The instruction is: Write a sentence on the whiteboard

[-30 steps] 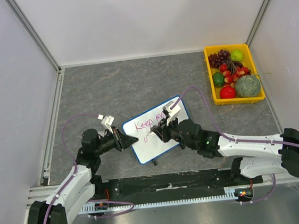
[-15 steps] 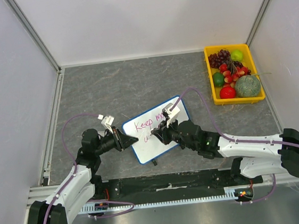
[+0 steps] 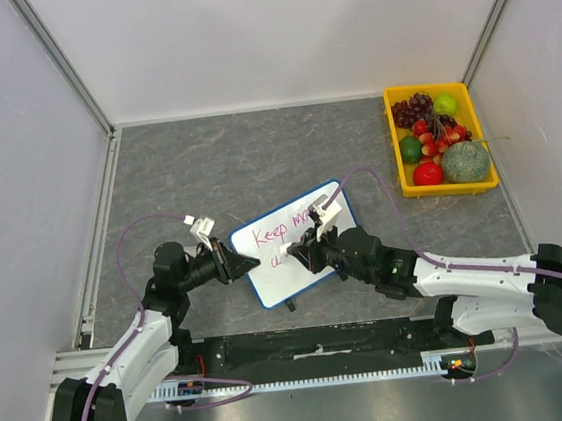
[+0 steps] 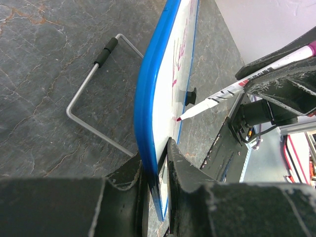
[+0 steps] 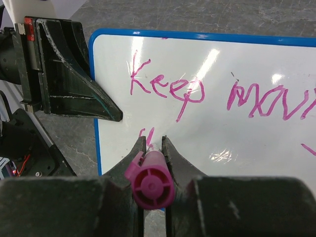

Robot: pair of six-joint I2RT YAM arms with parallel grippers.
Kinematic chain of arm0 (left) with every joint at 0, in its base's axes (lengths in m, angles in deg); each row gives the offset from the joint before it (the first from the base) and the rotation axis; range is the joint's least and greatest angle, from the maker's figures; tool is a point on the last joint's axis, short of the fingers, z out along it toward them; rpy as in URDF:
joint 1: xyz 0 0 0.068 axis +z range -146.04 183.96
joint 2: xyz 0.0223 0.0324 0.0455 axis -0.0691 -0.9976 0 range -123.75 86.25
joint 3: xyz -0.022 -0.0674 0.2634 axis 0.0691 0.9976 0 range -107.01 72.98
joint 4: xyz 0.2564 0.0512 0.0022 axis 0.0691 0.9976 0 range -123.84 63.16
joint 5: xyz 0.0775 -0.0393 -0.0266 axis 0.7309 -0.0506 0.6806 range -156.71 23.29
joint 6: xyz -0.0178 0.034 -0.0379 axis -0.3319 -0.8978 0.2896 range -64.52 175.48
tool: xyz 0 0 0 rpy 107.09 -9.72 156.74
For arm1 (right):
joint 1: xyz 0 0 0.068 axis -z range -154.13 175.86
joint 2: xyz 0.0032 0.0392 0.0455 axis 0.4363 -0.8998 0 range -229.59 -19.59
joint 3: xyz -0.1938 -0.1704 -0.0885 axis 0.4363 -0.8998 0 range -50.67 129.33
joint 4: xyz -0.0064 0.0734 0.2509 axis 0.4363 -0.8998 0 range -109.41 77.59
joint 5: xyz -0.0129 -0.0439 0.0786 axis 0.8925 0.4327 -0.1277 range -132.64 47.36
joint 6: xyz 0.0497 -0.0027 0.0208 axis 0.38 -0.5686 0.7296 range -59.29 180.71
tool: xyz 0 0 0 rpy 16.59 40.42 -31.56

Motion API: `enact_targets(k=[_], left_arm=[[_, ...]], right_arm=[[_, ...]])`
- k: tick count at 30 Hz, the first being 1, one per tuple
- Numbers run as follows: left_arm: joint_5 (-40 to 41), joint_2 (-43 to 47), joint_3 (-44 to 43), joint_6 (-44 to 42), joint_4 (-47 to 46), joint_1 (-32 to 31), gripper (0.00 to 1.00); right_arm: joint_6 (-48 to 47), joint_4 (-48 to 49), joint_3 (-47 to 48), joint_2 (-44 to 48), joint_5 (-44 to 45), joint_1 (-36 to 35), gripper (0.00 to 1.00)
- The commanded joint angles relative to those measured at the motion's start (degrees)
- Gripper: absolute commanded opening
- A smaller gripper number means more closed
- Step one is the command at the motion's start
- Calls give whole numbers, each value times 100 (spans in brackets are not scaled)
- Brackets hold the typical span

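Observation:
The whiteboard (image 3: 300, 244), white with a blue rim, stands tilted near the table's front. My left gripper (image 3: 250, 265) is shut on its left edge; the rim (image 4: 148, 113) runs between my jaws. Magenta lettering (image 5: 168, 89) reads "Keep" and a second word starting "Mov"; a first stroke of a lower line (image 5: 146, 134) shows below. My right gripper (image 3: 300, 250) is shut on a magenta marker (image 5: 150, 182), whose tip (image 4: 178, 119) touches the board at the lower line.
A yellow tray (image 3: 396, 148) of fruit stands at the back right. The board's wire stand (image 4: 94, 94) rests on the grey table behind the board. Grey walls close the sides and back.
My right gripper and the marker have barely moved and are still at the lower line. The left arm and board have not moved.

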Motion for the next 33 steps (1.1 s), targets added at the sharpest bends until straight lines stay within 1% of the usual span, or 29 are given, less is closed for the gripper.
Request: enact_targets(k=[1, 10, 33], left_arm=[[333, 54, 56, -407, -114, 19, 2], [341, 45, 56, -406, -114, 28, 2], [324, 28, 47, -407, -106, 19, 2]], right_arm=[[-34, 73, 88, 210, 118, 7, 0], [-78, 55, 229, 254, 373, 25, 0], [97, 459, 150, 78, 303, 148, 0]])
